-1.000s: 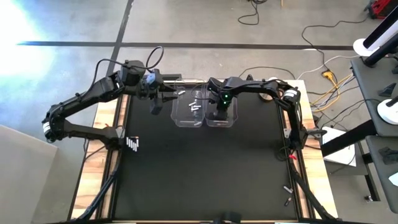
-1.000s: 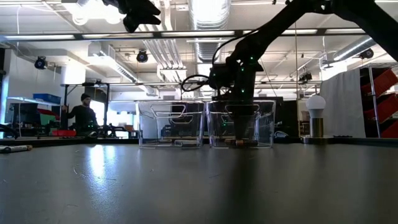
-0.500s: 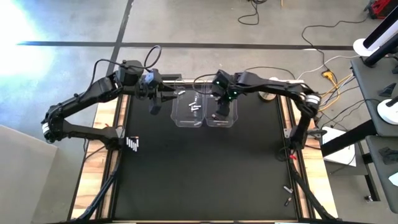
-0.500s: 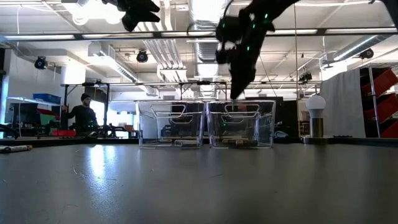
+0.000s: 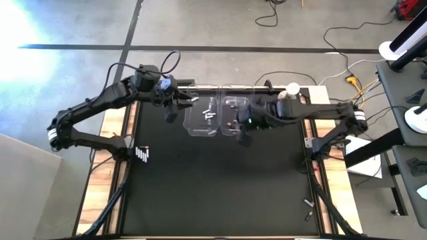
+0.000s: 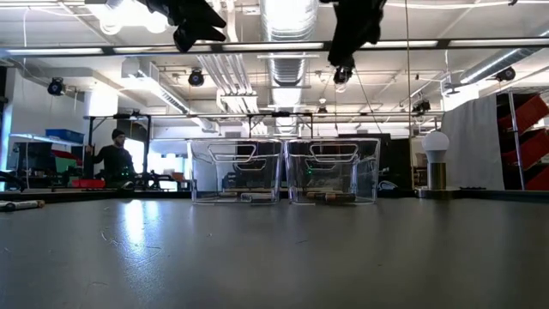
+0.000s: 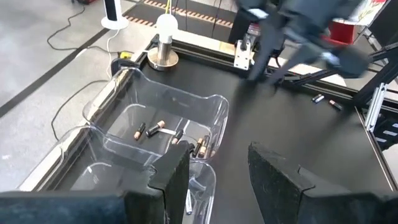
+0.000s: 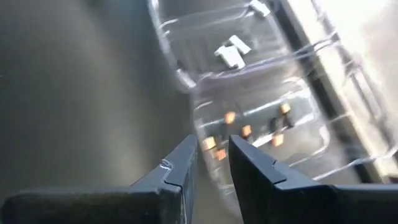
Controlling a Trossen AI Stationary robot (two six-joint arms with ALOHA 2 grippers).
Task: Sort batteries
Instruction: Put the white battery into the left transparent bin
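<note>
With its fingers nearly closed on nothing, the right gripper (image 5: pixel 243 138) hangs by the right-hand one of 2 clear bins (image 5: pixel 220 116); the left gripper (image 5: pixel 171 111), wide apart, waits at their 9 o'clock, and I judge a low swing could knock them, spilling the sorted batteries (image 7: pixel 174 133).

Grey concrete floor (image 5: pixel 80 27) crossed by a dark stripe; ceiling ducts (image 6: pixel 287 21) and strip lights above cluttered workshop benches.

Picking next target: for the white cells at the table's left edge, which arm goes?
Left, probably. The left gripper hangs open and empty beside the left bin, on the same side as the white batteries. The right gripper is farther off, beyond that bin.
</note>
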